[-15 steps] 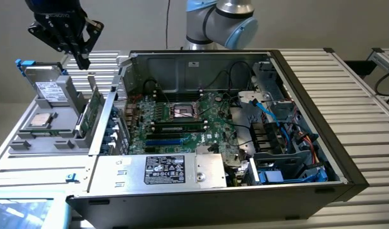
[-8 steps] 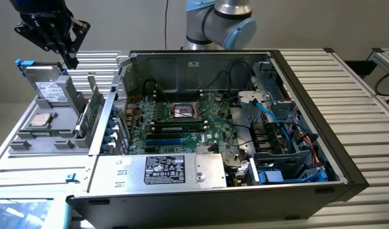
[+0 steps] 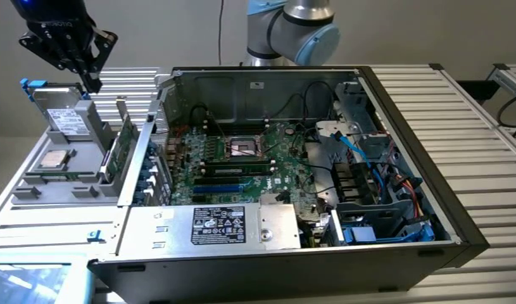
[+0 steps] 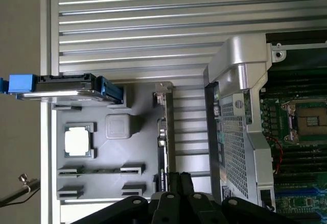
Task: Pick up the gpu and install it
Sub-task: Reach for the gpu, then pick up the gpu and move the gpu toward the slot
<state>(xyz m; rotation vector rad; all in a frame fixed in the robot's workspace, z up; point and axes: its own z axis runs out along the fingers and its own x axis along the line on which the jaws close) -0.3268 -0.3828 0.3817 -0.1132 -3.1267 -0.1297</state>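
The gpu [image 3: 123,147] stands on its edge in a slot of the grey parts tray [image 3: 38,190], at the exterior view's left, beside the open computer case. Its green board faces outward. In the wrist view the gpu [image 4: 162,147] shows edge-on as a thin dark strip with its silver bracket at one end. My gripper [image 3: 92,83] hangs in the air above the tray's far end, higher than the gpu and not touching it. Its black fingers [image 4: 174,183] are shut together with nothing between them, close to one end of the card.
A silver hard drive [image 3: 63,117] with blue tabs stands on the tray near the gripper. A processor chip [image 3: 53,159] and a memory stick [image 4: 97,171] lie in tray recesses. The open case [image 3: 409,247] holds the motherboard [image 3: 240,161]; its metal side wall [image 4: 235,96] is next to the gpu.
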